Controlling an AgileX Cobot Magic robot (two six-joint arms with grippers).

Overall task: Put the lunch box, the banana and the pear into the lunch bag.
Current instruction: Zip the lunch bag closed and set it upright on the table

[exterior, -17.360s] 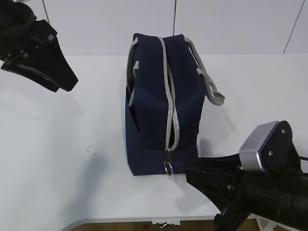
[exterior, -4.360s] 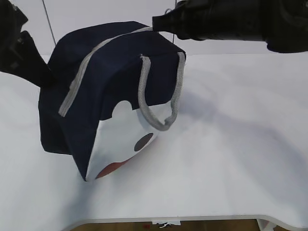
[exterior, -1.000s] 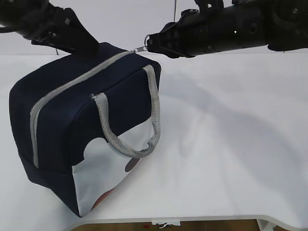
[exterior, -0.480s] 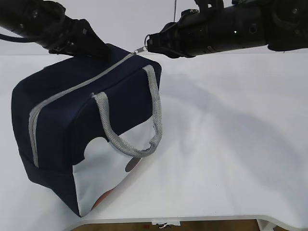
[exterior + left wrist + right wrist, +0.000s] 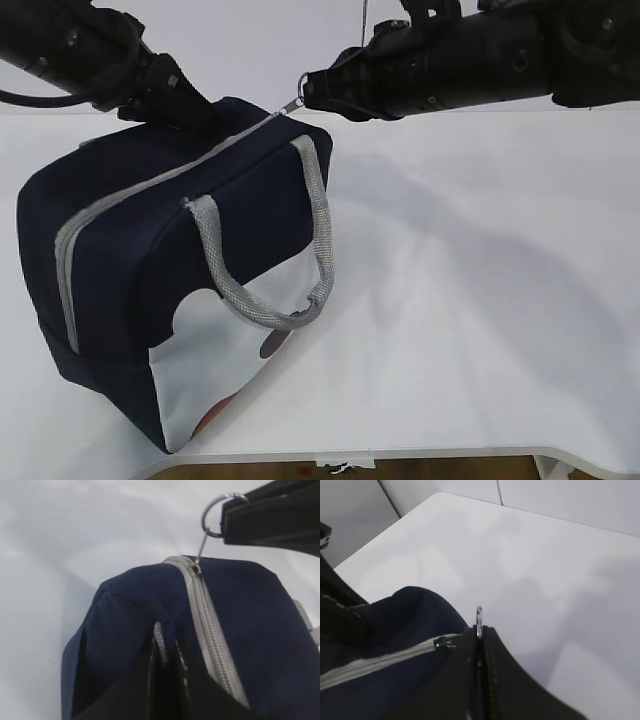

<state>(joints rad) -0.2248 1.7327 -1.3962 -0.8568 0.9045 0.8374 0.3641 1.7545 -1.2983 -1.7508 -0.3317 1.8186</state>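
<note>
The right gripper point(image 5: 306, 92) has its fingers pressed together on the metal ring pull point(image 5: 216, 514) of the zipper, pinching it at the top far end of the lunch bag point(image 5: 170, 270). In the right wrist view the ring stands edge-on just above the closed fingertips, and the slider sits right beside them at the end of the grey zipper point(image 5: 380, 657).

The left gripper point(image 5: 185, 98) is down on the far top edge of the bag, on the other side of the zipper line. In the left wrist view its fingers are closed to a narrow slit around a fold of navy fabric with a bit of grey webbing in it, so it appears to be pinching the bag to hold it steady.

The bag lies near the front left corner of the table point(image 5: 480, 300), tipped so that its white panel point(image 5: 215, 370) faces the front edge and one grey handle point(image 5: 290, 250) hangs down the side. The zipper is fully shut. Its long axis runs from the ring, at the high far end, down toward the near left corner of the bag, away from the right gripper.

That is the relation that matters: judging from this, opening the bag calls for the slider to travel along that line toward the front left, while the left gripper anchors the fabric.

The lunch box, banana and pear are not in view.
</note>
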